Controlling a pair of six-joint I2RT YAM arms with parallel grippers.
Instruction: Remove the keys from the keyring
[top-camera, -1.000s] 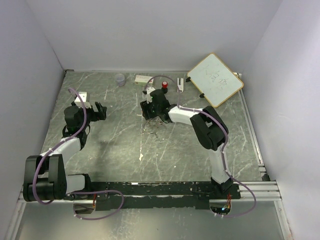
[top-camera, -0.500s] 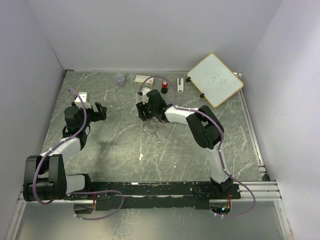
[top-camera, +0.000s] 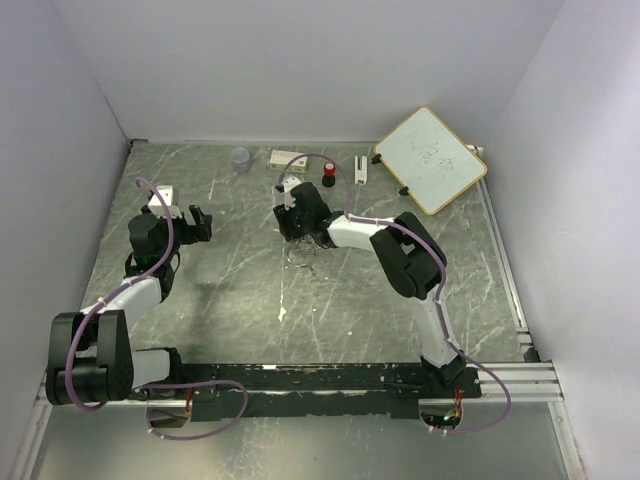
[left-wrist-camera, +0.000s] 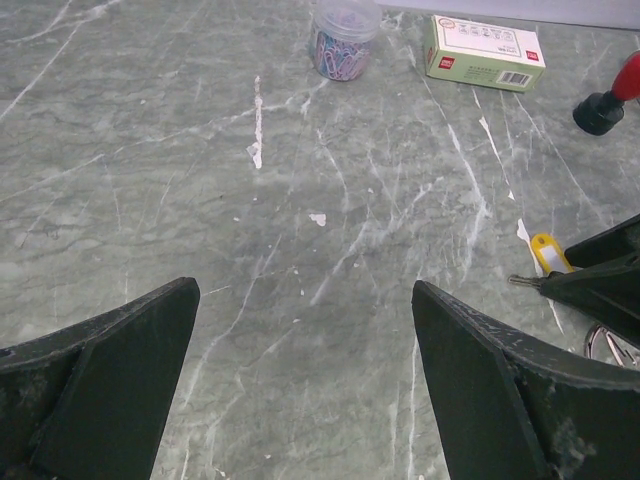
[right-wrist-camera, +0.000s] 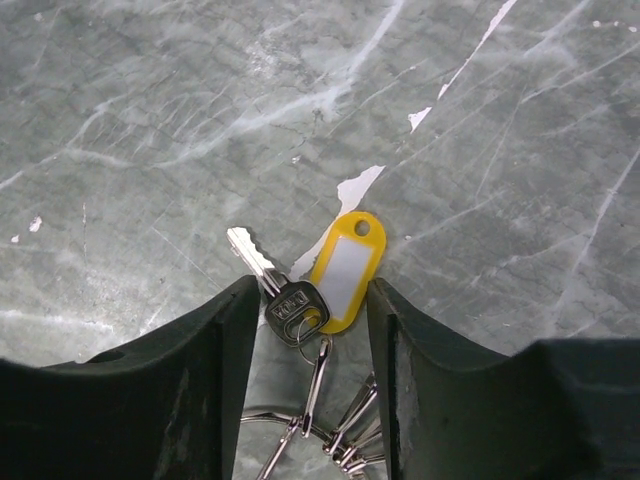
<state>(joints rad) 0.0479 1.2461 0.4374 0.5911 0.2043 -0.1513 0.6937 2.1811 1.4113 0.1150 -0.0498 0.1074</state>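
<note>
In the right wrist view a silver key with a dark head (right-wrist-camera: 287, 300) and a yellow tag (right-wrist-camera: 345, 270) lie side by side on the marble table, hooked to the thin silver keyring (right-wrist-camera: 300, 425) with several clips. My right gripper (right-wrist-camera: 313, 290) has its jaws closed in on the pair, one finger against the key and the other against the tag. In the top view this gripper (top-camera: 296, 222) sits just above the keyring (top-camera: 300, 252). My left gripper (left-wrist-camera: 305, 300) is open and empty, far to the left (top-camera: 195, 222). The green and pinkish keys are hidden.
A jar of paperclips (left-wrist-camera: 343, 40), a small green-and-white box (left-wrist-camera: 482, 52) and a red-and-black knob (left-wrist-camera: 610, 100) stand along the back. A whiteboard (top-camera: 430, 160) lies at the back right, with a small white item (top-camera: 360, 168) beside it.
My right gripper has shifted a little to the left over the key bunch. The left arm has not moved.
</note>
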